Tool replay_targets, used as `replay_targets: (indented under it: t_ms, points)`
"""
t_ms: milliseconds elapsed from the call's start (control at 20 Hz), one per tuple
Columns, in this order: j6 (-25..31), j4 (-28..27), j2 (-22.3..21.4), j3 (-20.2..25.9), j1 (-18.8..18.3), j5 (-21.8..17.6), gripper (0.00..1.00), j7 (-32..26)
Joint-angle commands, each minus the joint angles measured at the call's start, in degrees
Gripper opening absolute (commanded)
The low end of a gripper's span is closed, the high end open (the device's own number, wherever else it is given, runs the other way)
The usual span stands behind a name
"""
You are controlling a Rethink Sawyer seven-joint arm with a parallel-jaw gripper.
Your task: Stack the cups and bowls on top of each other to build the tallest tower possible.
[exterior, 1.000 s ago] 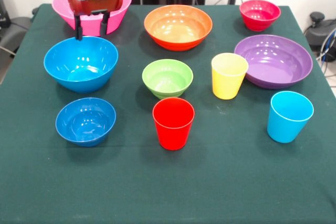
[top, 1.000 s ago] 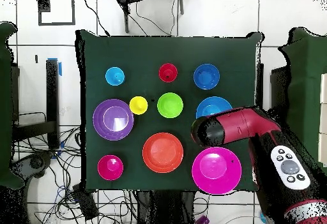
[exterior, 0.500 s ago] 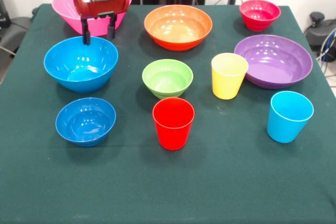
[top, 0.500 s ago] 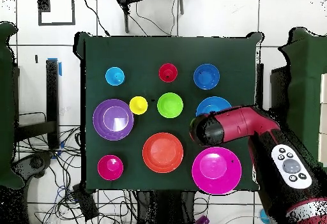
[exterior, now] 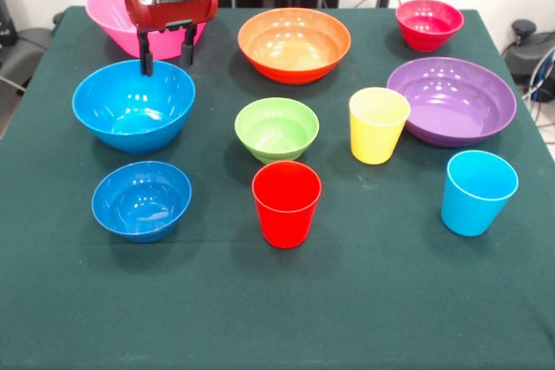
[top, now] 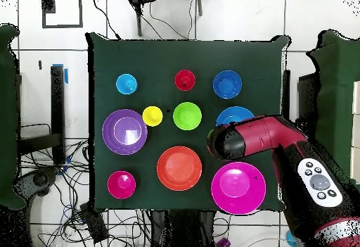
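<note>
Jaws apart and empty: the gripper (exterior: 165,48) hangs above the far rim of the large blue bowl (exterior: 133,105), just in front of the pink bowl (exterior: 109,8). No tower stands; all 10 pieces rest separately on the green surface (exterior: 364,301). The small blue bowl (exterior: 141,199) lies nearest the camera on that side. The green bowl (exterior: 277,128) sits at centre, between the orange bowl (exterior: 294,43) and the red cup (exterior: 286,203). The yellow cup (exterior: 378,124) stands just beside the purple bowl (exterior: 451,100). The sky-blue cup (exterior: 478,191) stands apart, and the small red bowl (exterior: 428,23) lies at the far corner.
</note>
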Motion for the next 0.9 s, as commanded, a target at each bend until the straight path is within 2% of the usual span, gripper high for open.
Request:
replay_targets:
  t_ms: [50,900]
  points:
    - [-2.73,2.13,2.29,2.09,1.83,-5.23,1.0,-10.42]
    - [-6.56,5.35,2.1,0.27,3.12,-8.52,1.0,-6.32]
